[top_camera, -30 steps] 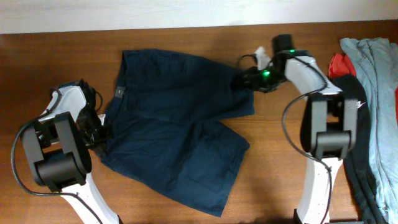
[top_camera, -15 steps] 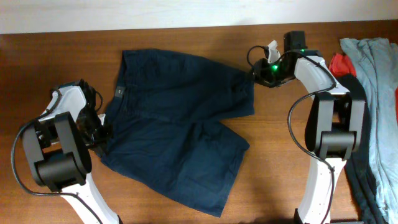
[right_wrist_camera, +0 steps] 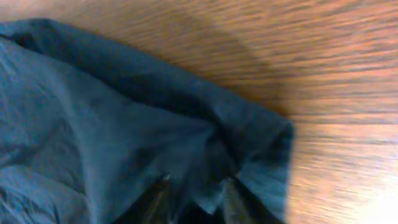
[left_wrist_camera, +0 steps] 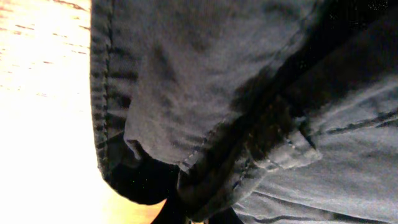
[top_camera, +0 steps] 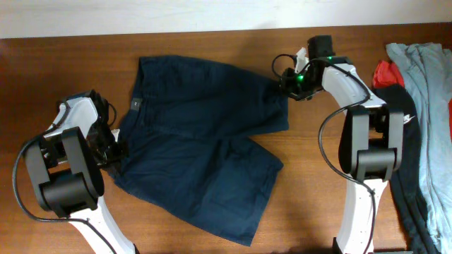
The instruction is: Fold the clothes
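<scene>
The dark navy shorts [top_camera: 198, 148] lie spread out on the wooden table [top_camera: 311, 204], waistband to the left and legs to the right. My left gripper [top_camera: 116, 149] is at the waistband's near-left edge; in the left wrist view its jaws [left_wrist_camera: 199, 214] are shut on a bunched fold of the shorts [left_wrist_camera: 249, 93]. My right gripper [top_camera: 284, 83] is at the far leg's hem corner; in the right wrist view its fingers [right_wrist_camera: 196, 190] are closing around a raised fold of the shorts [right_wrist_camera: 93, 124].
At the table's right edge lies a pile: a light grey shirt [top_camera: 431, 85], a red item [top_camera: 385, 70] and a black garment with a white swoosh [top_camera: 404, 123]. The right arm's base stands just left of that pile.
My right gripper shifted a little to the right at the hem corner, then came back left. The left arm and the shorts have barely moved.
</scene>
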`<move>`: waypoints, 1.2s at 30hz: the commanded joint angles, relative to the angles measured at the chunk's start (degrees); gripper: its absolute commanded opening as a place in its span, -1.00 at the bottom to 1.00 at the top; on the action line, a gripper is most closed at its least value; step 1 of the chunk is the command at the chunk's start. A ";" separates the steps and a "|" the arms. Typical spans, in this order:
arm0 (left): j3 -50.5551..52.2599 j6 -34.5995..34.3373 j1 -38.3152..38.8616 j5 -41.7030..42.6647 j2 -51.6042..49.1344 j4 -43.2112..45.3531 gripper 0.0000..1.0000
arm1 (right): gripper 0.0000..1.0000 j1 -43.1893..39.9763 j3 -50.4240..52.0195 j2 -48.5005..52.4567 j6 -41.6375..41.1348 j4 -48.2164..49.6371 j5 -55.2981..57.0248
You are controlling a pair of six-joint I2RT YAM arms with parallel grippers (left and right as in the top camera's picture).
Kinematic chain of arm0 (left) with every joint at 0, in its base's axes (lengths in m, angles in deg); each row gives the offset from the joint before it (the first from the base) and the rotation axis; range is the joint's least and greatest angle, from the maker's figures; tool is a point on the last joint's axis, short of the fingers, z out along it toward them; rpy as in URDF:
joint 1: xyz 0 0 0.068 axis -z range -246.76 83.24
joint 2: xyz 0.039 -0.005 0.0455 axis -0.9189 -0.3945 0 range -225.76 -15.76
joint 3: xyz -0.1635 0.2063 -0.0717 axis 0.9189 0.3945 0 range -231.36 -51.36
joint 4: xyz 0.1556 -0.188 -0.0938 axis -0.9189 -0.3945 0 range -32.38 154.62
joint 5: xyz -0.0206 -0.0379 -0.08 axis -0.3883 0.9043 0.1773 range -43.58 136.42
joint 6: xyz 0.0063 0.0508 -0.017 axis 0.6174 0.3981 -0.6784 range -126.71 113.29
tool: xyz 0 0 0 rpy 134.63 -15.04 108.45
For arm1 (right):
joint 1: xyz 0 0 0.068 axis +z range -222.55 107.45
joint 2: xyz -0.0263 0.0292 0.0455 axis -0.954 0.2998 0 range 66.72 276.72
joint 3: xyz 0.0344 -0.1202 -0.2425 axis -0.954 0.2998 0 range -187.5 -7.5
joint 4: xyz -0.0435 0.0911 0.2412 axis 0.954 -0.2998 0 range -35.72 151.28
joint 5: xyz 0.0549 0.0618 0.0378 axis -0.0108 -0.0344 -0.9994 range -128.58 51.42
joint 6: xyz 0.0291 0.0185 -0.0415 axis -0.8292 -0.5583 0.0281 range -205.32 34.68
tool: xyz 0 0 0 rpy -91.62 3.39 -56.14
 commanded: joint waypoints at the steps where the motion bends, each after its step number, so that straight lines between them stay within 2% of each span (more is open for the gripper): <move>1: 0.31 -0.55 -0.04 -0.44 -0.72 0.13 -0.90 | -0.86 2.49 -0.46 0.22 -0.15 1.40 0.37; 4: 0.31 -0.55 -0.04 -0.44 -0.72 -0.07 -0.90 | -0.92 3.37 -0.59 0.09 1.09 2.34 -3.80; 8: 0.31 -0.55 -0.04 -0.44 -0.72 0.17 -0.90 | -0.92 5.81 -0.59 -1.49 12.87 1.22 -14.19; 12: 0.31 -0.55 -0.04 -0.44 -0.72 0.17 -0.89 | -0.91 9.07 -0.55 -1.70 21.75 -7.76 -12.44; 13: 0.31 -0.55 -0.04 -0.44 -0.72 0.17 -0.89 | -0.78 9.77 -0.55 -1.70 22.47 -9.40 -8.74; 14: 0.31 -0.55 -0.04 -0.44 -0.72 0.22 -0.89 | -0.50 10.14 -0.57 -1.73 22.45 -9.88 -5.88; 17: 0.31 -0.55 -0.04 -0.42 -0.72 0.50 -0.88 | -0.12 9.62 -0.59 -2.80 22.47 -9.49 -3.69; 20: 0.31 -0.55 -0.04 -0.42 -0.72 0.52 -0.88 | 0.00 7.56 -0.72 -4.94 22.32 -8.92 -4.07; 24: 0.31 -0.55 -0.04 -0.42 -0.72 0.61 -0.88 | 0.07 2.99 -0.74 -6.67 19.47 -9.01 -6.14; 30: 0.31 -0.52 -0.04 0.72 -0.72 1.27 -0.86 | 0.06 -4.04 -0.59 -6.32 13.14 -9.20 -9.97; 36: 0.31 -0.52 -0.04 0.68 -0.72 1.42 -0.86 | -0.10 -3.69 0.00 -1.84 7.21 -8.46 -9.75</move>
